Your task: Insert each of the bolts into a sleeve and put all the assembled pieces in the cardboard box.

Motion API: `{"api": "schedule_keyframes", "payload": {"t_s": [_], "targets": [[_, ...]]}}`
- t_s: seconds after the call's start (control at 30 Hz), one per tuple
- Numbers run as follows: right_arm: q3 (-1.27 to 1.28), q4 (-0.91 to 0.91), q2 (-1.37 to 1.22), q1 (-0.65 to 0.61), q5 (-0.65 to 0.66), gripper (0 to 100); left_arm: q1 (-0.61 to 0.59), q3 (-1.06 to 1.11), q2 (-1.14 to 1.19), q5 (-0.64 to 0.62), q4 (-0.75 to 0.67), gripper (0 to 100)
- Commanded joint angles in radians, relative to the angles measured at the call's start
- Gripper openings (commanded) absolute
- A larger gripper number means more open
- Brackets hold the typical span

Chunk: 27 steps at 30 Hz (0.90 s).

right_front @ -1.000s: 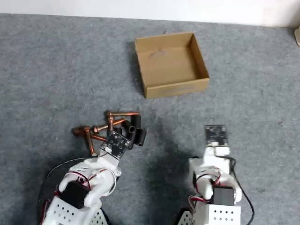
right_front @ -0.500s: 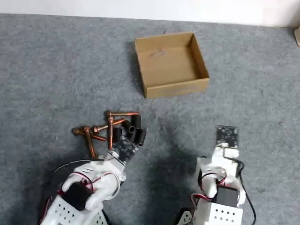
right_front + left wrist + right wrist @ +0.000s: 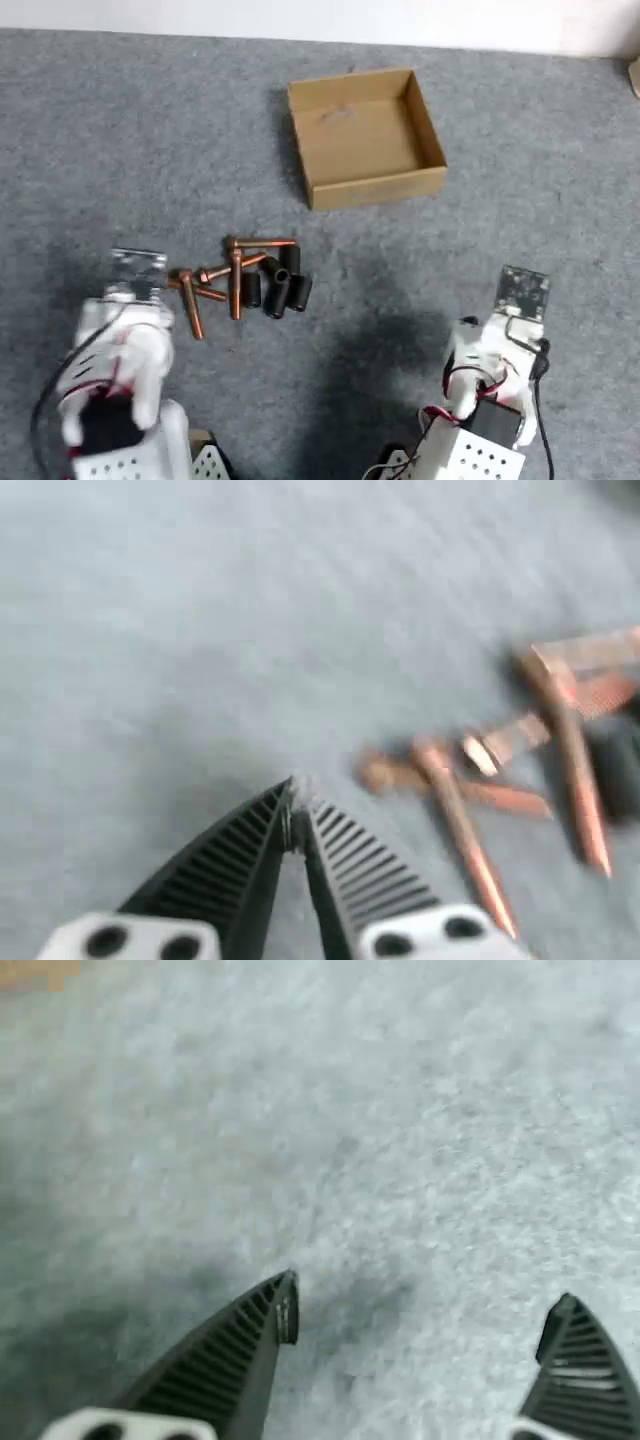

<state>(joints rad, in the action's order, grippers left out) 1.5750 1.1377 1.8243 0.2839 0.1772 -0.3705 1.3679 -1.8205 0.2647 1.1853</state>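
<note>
Here the left tool (image 3: 298,805) is clenched near the bolts (image 3: 452,802), the right tool (image 3: 427,1296) spread wide

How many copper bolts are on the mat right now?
5 bolts, heaped beside the black sleeves: one across the far edge, one diagonal, one lengthwise, two nearest the left arm. Overlap may hide more.

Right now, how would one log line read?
left pincer shut | right pincer open | bolts, sleeves unassembled | cardboard box empty
</note>
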Motion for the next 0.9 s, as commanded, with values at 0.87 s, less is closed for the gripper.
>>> {"api": "schedule_keyframes", "payload": {"t_s": [0.87], "targets": [[-1.087, 0.082, -1.557, -0.869, -0.821, 35.4, 0.077, -0.639, 1.465, -0.655, -0.298, 1]]}}
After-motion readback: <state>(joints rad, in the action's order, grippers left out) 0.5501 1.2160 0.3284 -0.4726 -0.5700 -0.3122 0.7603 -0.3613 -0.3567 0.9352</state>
